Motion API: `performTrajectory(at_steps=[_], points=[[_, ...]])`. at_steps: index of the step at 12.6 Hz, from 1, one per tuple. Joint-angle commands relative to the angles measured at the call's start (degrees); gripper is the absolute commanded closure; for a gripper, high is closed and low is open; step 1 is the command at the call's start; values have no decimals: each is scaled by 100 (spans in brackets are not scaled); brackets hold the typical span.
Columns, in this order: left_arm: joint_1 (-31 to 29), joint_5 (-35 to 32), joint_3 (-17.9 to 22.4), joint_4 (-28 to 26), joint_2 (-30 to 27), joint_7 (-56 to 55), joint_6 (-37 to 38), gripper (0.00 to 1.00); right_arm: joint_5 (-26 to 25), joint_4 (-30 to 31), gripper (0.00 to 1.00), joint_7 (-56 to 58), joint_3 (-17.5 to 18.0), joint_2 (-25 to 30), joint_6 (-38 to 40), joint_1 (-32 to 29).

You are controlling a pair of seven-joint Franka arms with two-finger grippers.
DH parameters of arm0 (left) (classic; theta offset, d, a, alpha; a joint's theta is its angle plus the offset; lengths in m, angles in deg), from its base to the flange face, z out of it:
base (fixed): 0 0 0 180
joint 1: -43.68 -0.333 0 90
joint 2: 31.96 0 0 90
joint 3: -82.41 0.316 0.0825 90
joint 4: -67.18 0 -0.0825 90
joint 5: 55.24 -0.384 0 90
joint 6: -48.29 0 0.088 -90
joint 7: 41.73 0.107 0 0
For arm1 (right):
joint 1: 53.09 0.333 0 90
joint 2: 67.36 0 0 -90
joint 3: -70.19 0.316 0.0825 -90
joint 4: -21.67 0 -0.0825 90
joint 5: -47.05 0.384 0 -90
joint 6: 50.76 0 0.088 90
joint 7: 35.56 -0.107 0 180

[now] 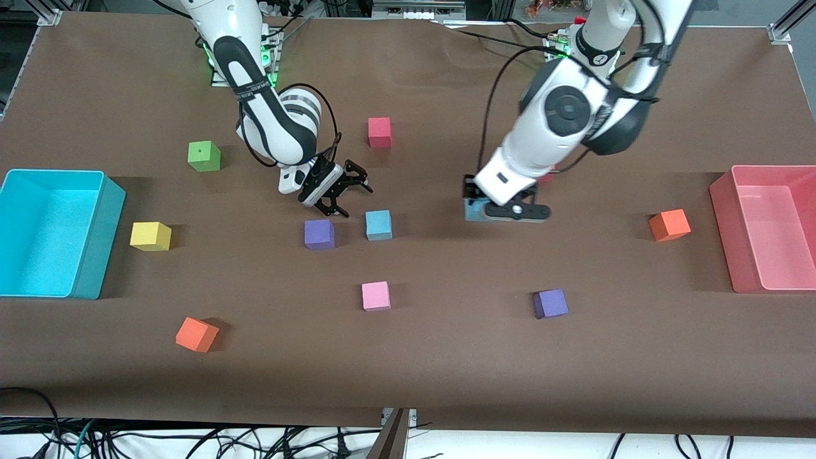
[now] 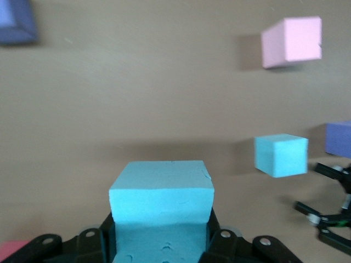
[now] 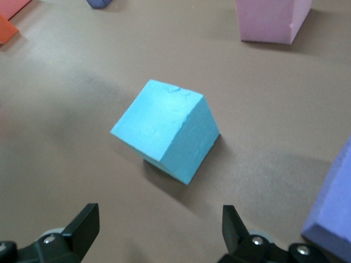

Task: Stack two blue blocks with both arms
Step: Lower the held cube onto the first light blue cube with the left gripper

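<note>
One blue block [image 2: 162, 205] is clamped in the left gripper [image 1: 507, 210] at the table's middle. The second blue block [image 1: 378, 224] sits beside a purple block [image 1: 319, 234] — under the right gripper [image 1: 347, 191], fingers apart. Light, squashy foam is judged — flat sides should be pinched gently.

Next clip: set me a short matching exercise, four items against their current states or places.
Items:
1. left end effector
2. right end effector
3. free blue block
4. pink block

States:
A. open, above the table
B. beside a purple block
C. shut on a blue block
D. nearer the front camera than the free blue block

Pairs: 1-C, 2-A, 3-B, 4-D
</note>
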Motion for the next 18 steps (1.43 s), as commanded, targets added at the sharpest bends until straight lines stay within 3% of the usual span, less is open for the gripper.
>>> performTrajectory(at_steps=[1, 6, 12, 18], points=[[502, 47, 62, 691, 585, -593, -32, 100, 266, -392, 1, 677, -221, -319, -23, 193], [1548, -50, 570, 1825, 1481, -1658, -23, 100, 240, -797, 1, 1092, -293, -583, -14, 333], [2244, -42, 1203, 3003, 2510, -2063, -23, 100, 240, -824, 1, 1101, -328, -636, -5, 352], [2490, -33, 1388, 3294, 2853, -2230, -49, 100, 240, -824, 1, 1101, -328, -645, -5, 352]])
